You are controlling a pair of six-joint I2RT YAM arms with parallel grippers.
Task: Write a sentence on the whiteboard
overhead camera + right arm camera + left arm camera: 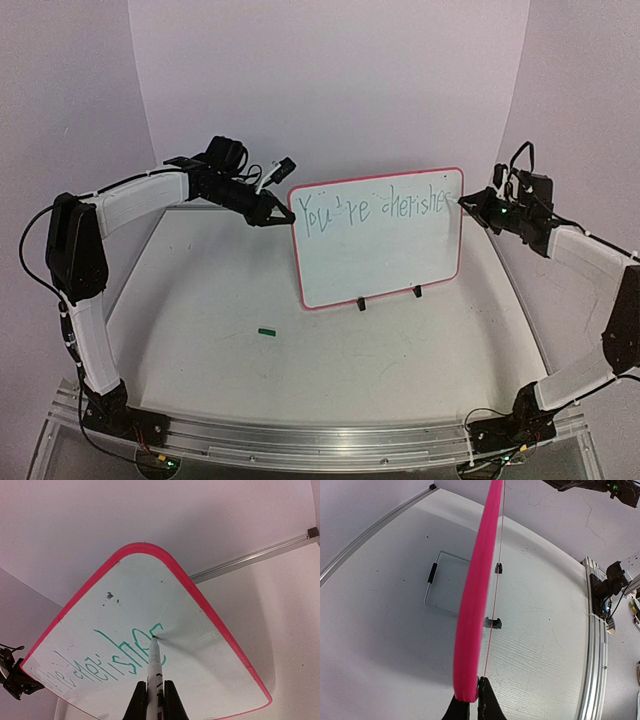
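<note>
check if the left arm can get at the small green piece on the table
Likely not yet: the left hand is shut on the edge of the whiteboard. Nothing lies between it and the green piece, so it would need to let go first.

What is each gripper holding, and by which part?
Left gripper clamps the whiteboard by its left edge, near the top. Right gripper holds a marker by its barrel, tip on the board.

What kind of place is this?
Probably a robot test booth: plain white walls wrap a table, and from a metal rail the left arm holds a whiteboard, the right arm a marker.
</note>
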